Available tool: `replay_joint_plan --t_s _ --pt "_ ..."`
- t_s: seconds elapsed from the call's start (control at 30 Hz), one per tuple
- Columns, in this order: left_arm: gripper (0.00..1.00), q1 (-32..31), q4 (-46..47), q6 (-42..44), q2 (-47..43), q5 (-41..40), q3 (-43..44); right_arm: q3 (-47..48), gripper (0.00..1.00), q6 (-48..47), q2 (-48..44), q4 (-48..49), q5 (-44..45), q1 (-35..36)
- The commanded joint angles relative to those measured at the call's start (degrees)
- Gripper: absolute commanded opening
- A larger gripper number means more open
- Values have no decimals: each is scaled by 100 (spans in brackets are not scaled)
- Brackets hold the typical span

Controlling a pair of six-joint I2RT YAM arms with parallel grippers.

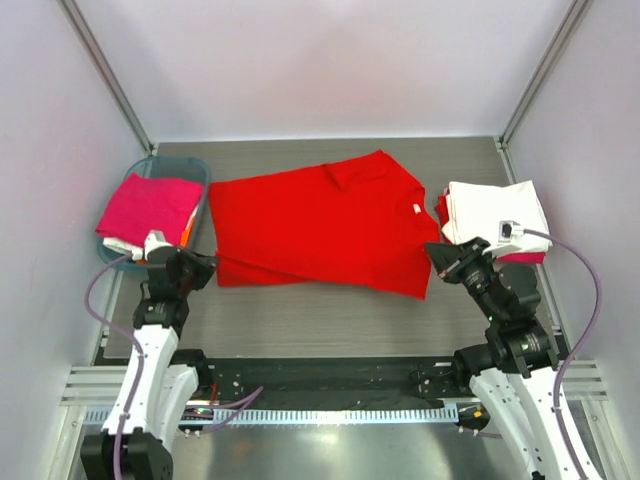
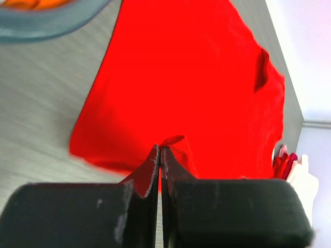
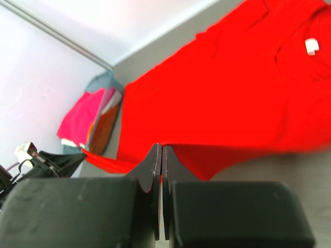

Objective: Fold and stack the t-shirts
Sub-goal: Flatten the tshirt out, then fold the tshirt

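Top external view, and the red shirt (image 1: 320,220) lies spread across the middle of the desk (image 1: 330,320), collar towards the right side, its white neck tag (image 1: 410,208) showing near the right. Left hand (image 1: 208,264) is at the shirt's near-left corner, right hand (image 1: 436,252) at the near-right corner, one arm on each side of the cloth. Over to the left wrist camera: the left hand (image 2: 159,150) has its jaws pressed together with a pinch of red hem caught between them, and the rest of the shirt fans out flat beyond. Right wrist camera tells the same story: the right hand (image 3: 159,147) is clamped tight on the red edge, and from there the hem runs in a taut line well above the desk across to the other hand. Along the near edge in the overhead shot the red looks doubled, one layer over another. Far left, the teal basket (image 1: 180,162) sits just beside the shirt's left side, with a pink shirt (image 1: 148,203) piled on top and an orange shirt (image 3: 101,132) peeking out beneath it. On the right side of the desk, a folded white shirt (image 1: 490,210) tops a small stack, with red and pink edges showing under it, just beside the right hand.
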Motion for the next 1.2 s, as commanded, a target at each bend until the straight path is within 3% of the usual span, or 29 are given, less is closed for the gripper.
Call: replay_joint_plan --t_s 0.0,0.17,0.43,0.73,1.17 --pt "0 38 -297 -253 -557 -444 -387 -402 1 271 -338 -752 -318 -27" --pt "0 38 -932 -570 -1305 -673 -703 -500 1 228 -656 -1104 -354 -27" --pt "0 38 -1328 -904 -2080 -884 -1038 -96 1 -282 468 -1017 32 -27" --pt "0 38 -607 -816 -1483 -58 -1082 1029 1 -994 1874 -657 595 -27" --pt "0 38 -668 -615 -648 -682 -423 2153 1 -1363 3668 -437 647 -28"
